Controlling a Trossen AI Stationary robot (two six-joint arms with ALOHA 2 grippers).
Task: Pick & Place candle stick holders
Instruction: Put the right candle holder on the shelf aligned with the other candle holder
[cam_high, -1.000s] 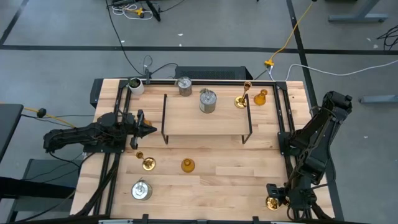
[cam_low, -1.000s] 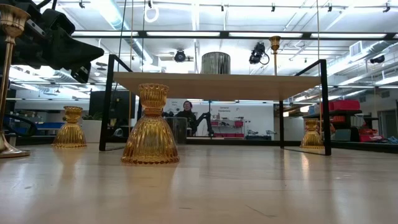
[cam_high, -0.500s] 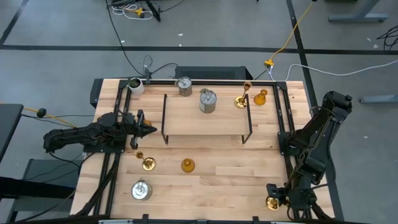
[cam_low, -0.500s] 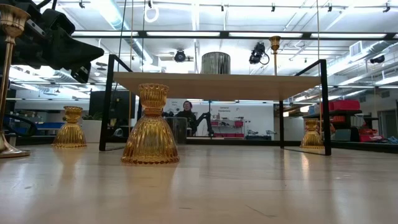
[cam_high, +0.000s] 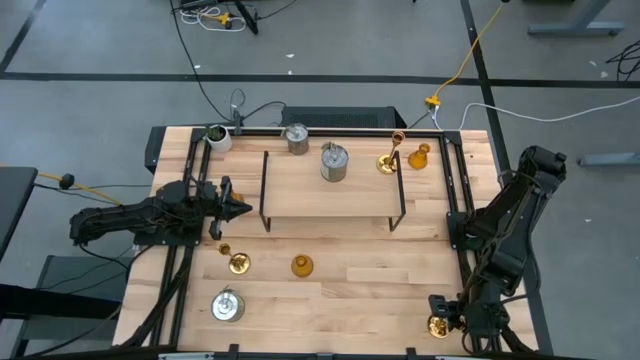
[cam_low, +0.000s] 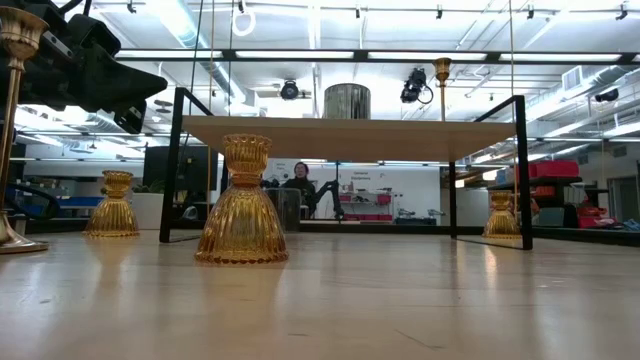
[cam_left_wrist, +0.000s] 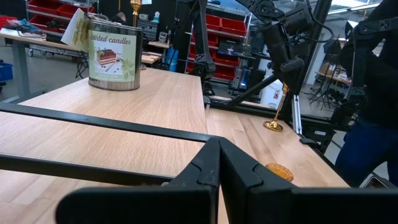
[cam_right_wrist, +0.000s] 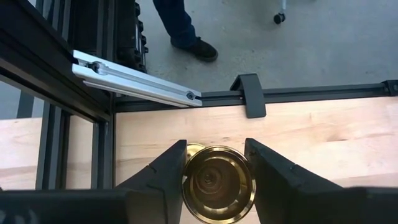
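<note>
From above, the right tool (cam_high: 440, 322) is gripping a shiny gold brass candle holder (cam_high: 437, 325) at the wooden tabletop's (cam_high: 370, 275) near right corner. The left tool (cam_high: 240, 209), closed and empty, is waiting beside the wooden rack (cam_high: 330, 185). In the right wrist view, both dark fingers (cam_right_wrist: 163, 171) are pressing the holder's round rim (cam_right_wrist: 217, 183).

The right arm folds down at the table's near right corner, wrist pointing down at a slant, and the right gripper (cam_right_wrist: 216, 163) has its two dark fingers (cam_right_wrist: 166, 167) pressed on either side of a brass candle stick holder (cam_right_wrist: 217, 184). The left arm lies low and level over the table's left side (reaching inward), its left gripper (cam_high: 240, 208) pinched closed on nothing.
</note>
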